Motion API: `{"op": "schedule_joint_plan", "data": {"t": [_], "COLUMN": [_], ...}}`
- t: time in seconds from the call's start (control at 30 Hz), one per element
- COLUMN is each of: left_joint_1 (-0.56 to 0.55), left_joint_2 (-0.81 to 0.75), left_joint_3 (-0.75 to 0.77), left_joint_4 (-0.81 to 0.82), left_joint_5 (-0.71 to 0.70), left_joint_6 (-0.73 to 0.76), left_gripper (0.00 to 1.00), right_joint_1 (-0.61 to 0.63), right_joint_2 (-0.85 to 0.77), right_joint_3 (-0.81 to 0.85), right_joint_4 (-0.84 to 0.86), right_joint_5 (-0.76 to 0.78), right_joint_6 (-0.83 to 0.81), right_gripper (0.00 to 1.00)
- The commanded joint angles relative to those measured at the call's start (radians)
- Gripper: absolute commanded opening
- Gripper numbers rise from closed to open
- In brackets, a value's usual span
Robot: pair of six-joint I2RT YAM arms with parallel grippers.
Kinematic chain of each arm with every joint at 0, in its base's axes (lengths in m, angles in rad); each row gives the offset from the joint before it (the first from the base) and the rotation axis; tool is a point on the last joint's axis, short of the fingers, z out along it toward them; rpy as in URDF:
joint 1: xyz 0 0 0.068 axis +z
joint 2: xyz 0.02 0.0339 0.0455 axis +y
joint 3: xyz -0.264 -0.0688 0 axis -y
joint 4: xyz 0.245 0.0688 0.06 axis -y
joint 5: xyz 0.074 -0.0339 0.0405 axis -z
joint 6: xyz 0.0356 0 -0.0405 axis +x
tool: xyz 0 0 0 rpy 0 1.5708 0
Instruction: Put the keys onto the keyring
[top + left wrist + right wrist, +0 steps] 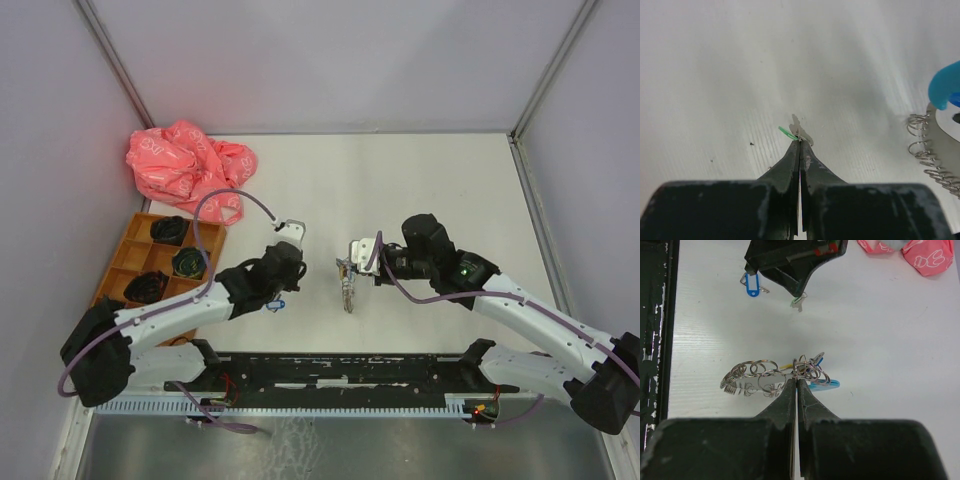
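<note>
My left gripper (800, 140) is shut on a small metal key with a thin green tag (788, 133) and holds it above the table. It shows from the top (302, 268) and at the top of the right wrist view (799, 294). My right gripper (797, 380) is shut on the keyring (757, 374), a bunch of silver rings with a light-blue section (824, 385). From the top, the right gripper (348, 270) faces the left one, a short gap apart. Another key with a blue tag (751, 285) lies on the table beside the left gripper.
A wooden compartment tray (132, 252) holding dark items stands at the left. A crumpled pink bag (185, 165) lies behind it. Grey walls enclose the table. The arms' black base rail (340, 365) runs along the near edge.
</note>
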Motion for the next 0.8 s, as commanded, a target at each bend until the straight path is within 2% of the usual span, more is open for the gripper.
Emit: {"op": "schedule_joint_plan", "data": {"t": [0.0,0.23,0.43,0.53,0.77], "left_joint_1": [0.002,0.003,0.012,0.018,0.020], "left_joint_2": [-0.153,-0.332,-0.381,-0.396,-0.395], "left_joint_3": [-0.124,-0.324,-0.417,-0.466,-0.485], "left_joint_4": [0.360,0.789,0.989,1.114,1.177], "left_joint_5": [0.040,0.199,0.356,0.422,0.593], "left_joint_6": [0.223,0.472,0.642,0.699,0.803], "left_gripper": [0.03,0.03,0.03,0.03,0.03], "right_joint_1": [0.006,0.006,0.006,0.006,0.006], "right_joint_2": [-0.024,-0.009,-0.047,-0.053,-0.041], "right_joint_3": [0.037,0.073,0.052,0.068,0.098], "right_joint_4": [0.044,0.003,0.028,-0.018,-0.062], "right_joint_5": [-0.009,-0.013,0.013,0.013,-0.001], "right_joint_6": [0.018,0.048,0.068,0.002,-0.121], "right_gripper": [0.01,0.01,0.01,0.01,0.01]}}
